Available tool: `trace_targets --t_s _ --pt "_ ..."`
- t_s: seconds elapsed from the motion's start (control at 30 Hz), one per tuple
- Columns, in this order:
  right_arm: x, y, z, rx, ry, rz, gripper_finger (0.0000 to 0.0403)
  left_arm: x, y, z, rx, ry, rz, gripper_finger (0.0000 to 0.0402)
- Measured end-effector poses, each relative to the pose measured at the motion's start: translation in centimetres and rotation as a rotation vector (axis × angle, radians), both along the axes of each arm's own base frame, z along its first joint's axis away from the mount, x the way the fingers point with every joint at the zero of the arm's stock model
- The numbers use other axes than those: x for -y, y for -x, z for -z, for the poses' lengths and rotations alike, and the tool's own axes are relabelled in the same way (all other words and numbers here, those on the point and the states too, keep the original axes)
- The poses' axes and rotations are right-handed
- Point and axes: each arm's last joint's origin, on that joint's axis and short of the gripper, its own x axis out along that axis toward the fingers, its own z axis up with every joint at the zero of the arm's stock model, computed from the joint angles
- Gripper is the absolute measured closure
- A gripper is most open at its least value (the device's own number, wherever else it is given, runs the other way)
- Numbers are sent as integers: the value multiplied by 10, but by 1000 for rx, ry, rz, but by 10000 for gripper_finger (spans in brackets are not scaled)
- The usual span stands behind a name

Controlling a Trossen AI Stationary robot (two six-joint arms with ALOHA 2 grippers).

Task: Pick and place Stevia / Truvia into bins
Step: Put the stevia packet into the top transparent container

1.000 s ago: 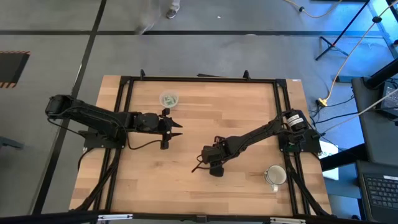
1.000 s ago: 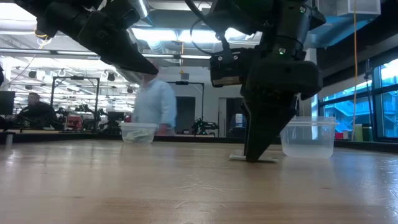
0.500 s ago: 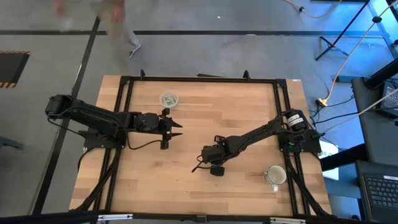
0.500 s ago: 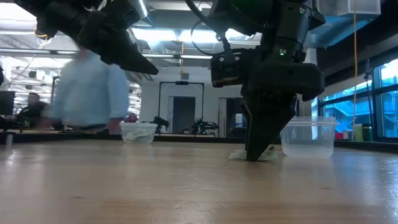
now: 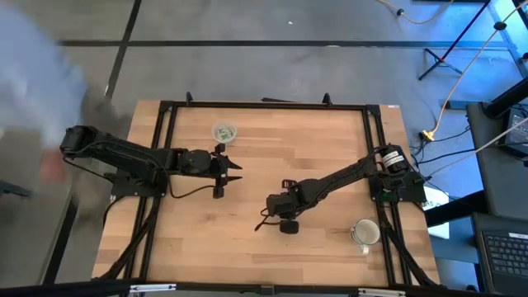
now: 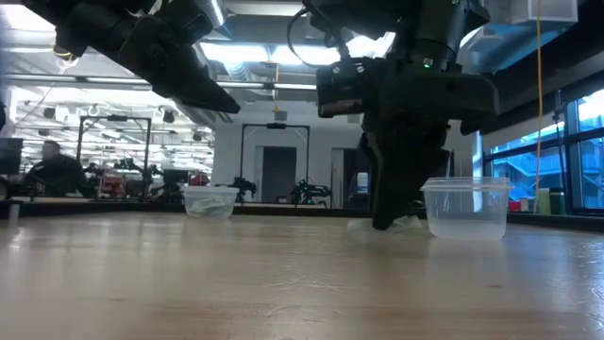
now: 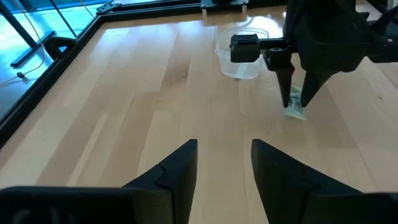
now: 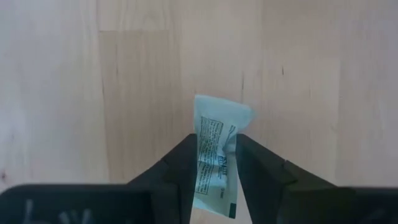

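My right gripper (image 5: pixel 279 208) points down at the middle of the table and is shut on one green and white sweetener packet (image 8: pixel 216 149). The packet also shows in the left wrist view (image 7: pixel 296 104) and the low view (image 6: pixel 404 224). My left gripper (image 5: pixel 237 171) is open and empty above the table's left half, well above the wood in the low view (image 6: pixel 226 102). One clear cup (image 5: pixel 223 131) with green packets in it stands on its base at the far left. A second clear cup (image 5: pixel 365 233) stands at the near right. My right gripper pinches the packet between its two fingers, which close on its two long side edges near its middle. The fingers come from above, pointing down. The packet hangs below the fingertips, a little crumpled (image 7: pixel 297 111). Whether its lower end touches the table, I cannot tell.
The black frame rail (image 5: pixel 264 106) runs round the wooden table (image 5: pixel 272 157). Bare wood lies between the two arms. A blurred person passes on the floor beyond the table's left side (image 5: pixel 33 91). Other people sit in the room behind (image 6: pixel 52 170).
My right gripper has closed on the packet that lay flat on the table under its fingers, and has risen a little with it. The packet has crumpled and turned up off the wood. A person has walked past beyond the table.
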Motion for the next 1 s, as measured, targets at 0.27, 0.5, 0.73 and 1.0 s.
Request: trace_targets --t_s 0.27,0.5,0.73,1.0 --pt "0 0 -4 13 8 -29 291 0 0 0 -1 12 -6 256" --pt "9 3 -28 70 10 -49 290 5 2 7 -76 -41 74 256" --pt "26 4 -67 218 2 -54 290 26 -7 11 -26 -420 345 256" --pt "34 -1 -77 299 -33 -70 290 41 -26 21 81 -782 562 256"
